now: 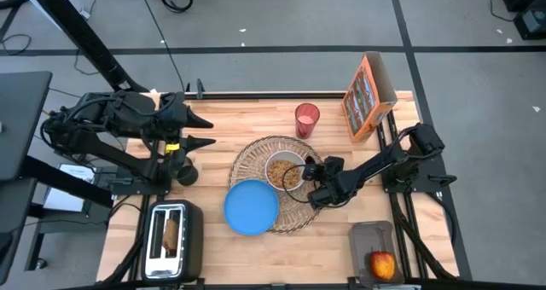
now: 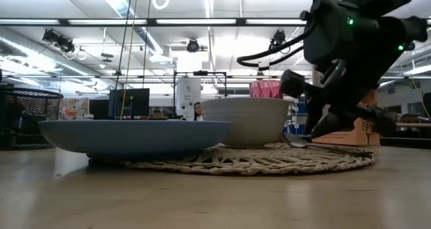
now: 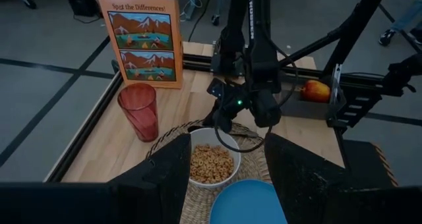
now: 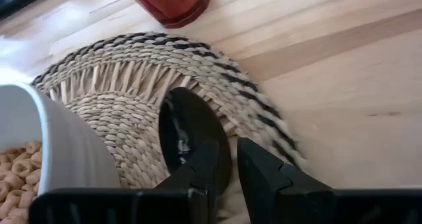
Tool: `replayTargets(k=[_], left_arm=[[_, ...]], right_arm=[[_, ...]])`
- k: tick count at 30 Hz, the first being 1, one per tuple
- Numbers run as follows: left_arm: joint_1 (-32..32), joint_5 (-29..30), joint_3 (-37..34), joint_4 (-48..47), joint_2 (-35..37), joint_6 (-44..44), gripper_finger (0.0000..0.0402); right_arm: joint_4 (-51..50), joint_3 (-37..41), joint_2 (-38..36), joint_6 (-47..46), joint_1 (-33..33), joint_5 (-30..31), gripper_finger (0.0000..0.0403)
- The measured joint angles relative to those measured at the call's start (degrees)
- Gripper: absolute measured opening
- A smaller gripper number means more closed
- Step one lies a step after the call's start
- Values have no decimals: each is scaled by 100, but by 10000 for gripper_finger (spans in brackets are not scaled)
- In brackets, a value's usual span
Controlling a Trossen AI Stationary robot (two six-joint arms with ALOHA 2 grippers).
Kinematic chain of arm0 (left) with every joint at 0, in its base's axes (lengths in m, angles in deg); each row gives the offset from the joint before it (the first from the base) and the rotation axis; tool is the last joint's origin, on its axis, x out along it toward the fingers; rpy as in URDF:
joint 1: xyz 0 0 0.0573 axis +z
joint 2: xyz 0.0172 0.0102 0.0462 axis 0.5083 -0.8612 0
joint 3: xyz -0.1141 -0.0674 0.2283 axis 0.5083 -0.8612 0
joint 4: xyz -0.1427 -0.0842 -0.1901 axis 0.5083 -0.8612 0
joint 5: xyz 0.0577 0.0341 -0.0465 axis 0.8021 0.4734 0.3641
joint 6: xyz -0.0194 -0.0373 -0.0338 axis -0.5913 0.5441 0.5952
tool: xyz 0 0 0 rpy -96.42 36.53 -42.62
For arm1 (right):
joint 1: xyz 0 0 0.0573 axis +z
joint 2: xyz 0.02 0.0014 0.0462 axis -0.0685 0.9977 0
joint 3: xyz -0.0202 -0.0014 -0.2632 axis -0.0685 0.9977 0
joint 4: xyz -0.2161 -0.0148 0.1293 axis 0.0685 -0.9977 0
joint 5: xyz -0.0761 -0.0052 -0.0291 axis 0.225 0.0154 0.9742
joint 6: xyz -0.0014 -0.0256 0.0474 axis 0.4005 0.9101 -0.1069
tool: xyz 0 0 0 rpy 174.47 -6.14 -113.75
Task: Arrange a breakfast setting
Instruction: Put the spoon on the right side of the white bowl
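The round wicker placemat [image 1: 281, 188] lies mid-table and carries the white bowl [image 1: 286, 171], which holds cereal, and the blue plate [image 1: 252, 207]. My right gripper [image 1: 312, 186] is low over the mat's right side, beside the bowl, slightly open just above the metal spoon [image 4: 190, 135]. The pink cup [image 1: 307, 119] and the orange cereal box [image 1: 368, 98] stand behind the mat. The toast [image 1: 171, 234] sticks up in the toaster. The apple [image 1: 383, 264] sits in a grey tray. My left gripper [image 1: 205, 130] hangs open and empty at the table's left. My right gripper is over the spoon's handle just behind its bowl [image 4: 223, 174], not yet holding it, its two fingers close together. The fingers slant down from the table's right side. The spoon's bowl [image 4: 188, 128] rests on the placemat, and the spoon lies flat on it [image 2: 316, 145].
A black toaster [image 1: 173, 239] stands at the near left corner and a grey tray [image 1: 375, 247] at the near right. Bare wood lies between the left arm and the mat, and to the right of the mat.
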Motion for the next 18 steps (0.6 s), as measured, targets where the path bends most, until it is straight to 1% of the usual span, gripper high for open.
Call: replayTargets(k=[2, 5, 7, 9, 11, 14, 16, 18], left_arm=[[0, 0, 0, 1, 0, 0, 199], [0, -2, 0, 3, 0, 0, 199], [0, 0, 0, 7, 0, 0, 199], [0, -1, 0, 8, 0, -2, 199], [0, -1, 0, 11, 0, -7, 199], [0, 0, 0, 34, 0, -9, 199], [0, 0, 0, 49, 0, -9, 199], [0, 0, 0, 59, 0, -7, 199]], right_arm=[[-206, 0, -178, 2, 0, -180, 66], [-653, 0, -497, 264, 0, -723, 67], [-876, 2, -732, 720, 2, -1056, 69], [-943, 2, -971, 1491, 49, -1290, 74], [-762, 2, -1189, 2395, 81, -1660, 83], [-217, 0, -1339, 3667, 80, -2459, 100], [125, 0, -1272, 4075, 52, -2929, 110], [577, 0, -1138, 4213, 23, -3279, 120]])
